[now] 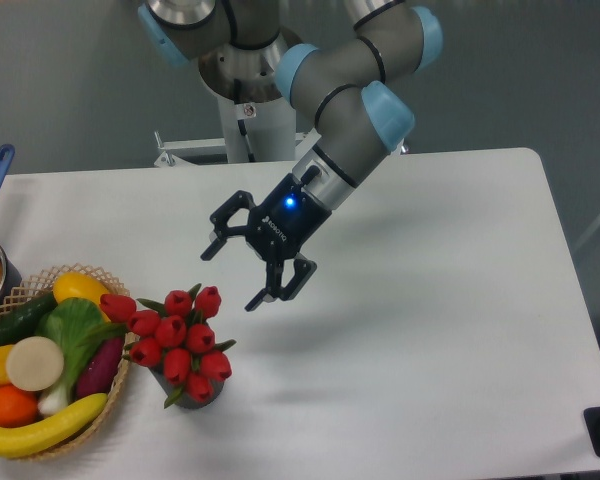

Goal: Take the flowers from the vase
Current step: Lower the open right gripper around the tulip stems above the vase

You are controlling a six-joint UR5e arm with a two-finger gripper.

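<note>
Camera view: gripper (231,276) spread wide, holding nothing, touching nothing, hanging over table (430,300). Flowers (177,334) near, at about seven o'clock from fingertips, upright in vase (194,392), beside wicker basket (115,385).

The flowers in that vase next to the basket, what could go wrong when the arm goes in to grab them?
The open end effector hangs up and to the right of the flowers. The vase is small under a wide bunch, so a sideways pull may tip it. The basket sits close on the left; a finger could strike it. Closing on the buds could crush them.
</note>
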